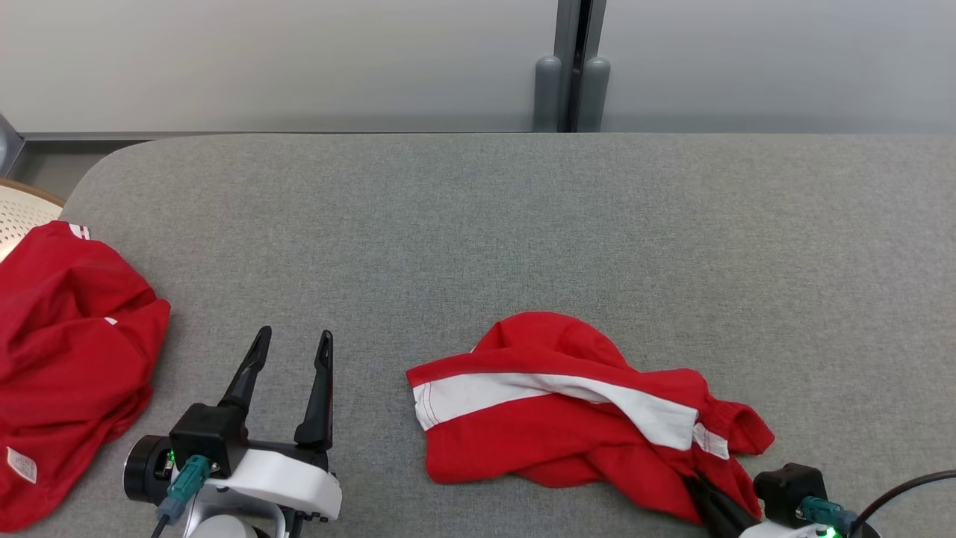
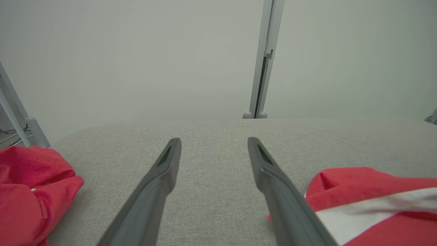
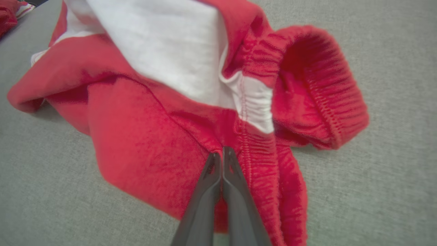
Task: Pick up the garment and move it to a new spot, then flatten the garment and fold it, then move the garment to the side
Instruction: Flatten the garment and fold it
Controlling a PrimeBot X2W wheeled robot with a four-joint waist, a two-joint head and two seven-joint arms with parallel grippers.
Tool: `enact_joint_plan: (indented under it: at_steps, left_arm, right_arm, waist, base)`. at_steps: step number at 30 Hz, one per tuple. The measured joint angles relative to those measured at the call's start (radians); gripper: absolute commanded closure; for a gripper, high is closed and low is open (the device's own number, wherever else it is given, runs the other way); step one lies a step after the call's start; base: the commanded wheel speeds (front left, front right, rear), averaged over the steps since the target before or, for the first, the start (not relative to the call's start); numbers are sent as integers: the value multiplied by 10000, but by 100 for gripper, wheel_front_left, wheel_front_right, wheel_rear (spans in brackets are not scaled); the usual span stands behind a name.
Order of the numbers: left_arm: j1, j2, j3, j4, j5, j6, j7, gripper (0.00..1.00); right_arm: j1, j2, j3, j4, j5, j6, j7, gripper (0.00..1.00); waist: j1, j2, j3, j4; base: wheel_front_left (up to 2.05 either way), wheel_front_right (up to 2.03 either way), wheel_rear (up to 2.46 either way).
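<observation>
The garment (image 1: 567, 426), red with a white stripe and an elastic waistband, lies crumpled on the grey table (image 1: 478, 224) at the front right of centre. My right gripper (image 1: 706, 497) sits at its near right edge. In the right wrist view its fingers are pressed together, pinching red fabric (image 3: 153, 136) just beside the gathered waistband; the right gripper (image 3: 222, 152) is shut on the garment. My left gripper (image 1: 293, 340) rests open above bare table to the garment's left, nothing between its fingers. In the left wrist view the left gripper (image 2: 213, 141) points at the wall, the garment (image 2: 368, 184) at its right.
A second red cloth pile (image 1: 67, 351) with a white label lies at the table's left edge, also seen as the red pile (image 2: 30, 184) in the left wrist view. A woven chair edge (image 1: 19, 213) sits beyond it. A grey wall post (image 1: 571, 82) stands behind the table.
</observation>
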Motion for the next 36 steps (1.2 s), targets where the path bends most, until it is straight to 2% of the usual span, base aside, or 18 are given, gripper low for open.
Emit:
enact_joint_plan:
  at_steps: [3,4,6,13,23,36]
  left_arm:
    - [-4,0,8,15,0,0,-2,0]
    - [-4,2,8,23,0,2,-6,0]
    - [-3,8,19,25,0,12,-10,0]
    - [140,138,111,38,-63,75,-12,0]
    - [698,305,171,-54,-165,207,10,0]
    - [1290,418,19,-368,-347,286,270,0]
  right_arm:
    - [124,301,-188,117,67,0,-69,100]
    - [131,376,-274,148,79,0,-138,74]
    - [128,529,-431,151,88,0,-316,0]
    - [146,711,-744,-616,134,0,-989,0]
    - [361,667,-1321,-2157,-17,0,-1302,0]
    - [361,616,-2291,-2669,-353,0,-1072,0]
  waist:
    - [0,0,-13,-3]
    - [0,0,-24,-8]
    - [0,0,-59,-25]
    - [0,0,-345,-125]
    - [0,0,-954,-329]
    - [-1,0,-1432,-459]
  base:
    - [0,0,0]
    - [0,0,0]
    - [0,0,0]
    - [0,0,0]
    - [0,0,0]
    - [0,0,0]
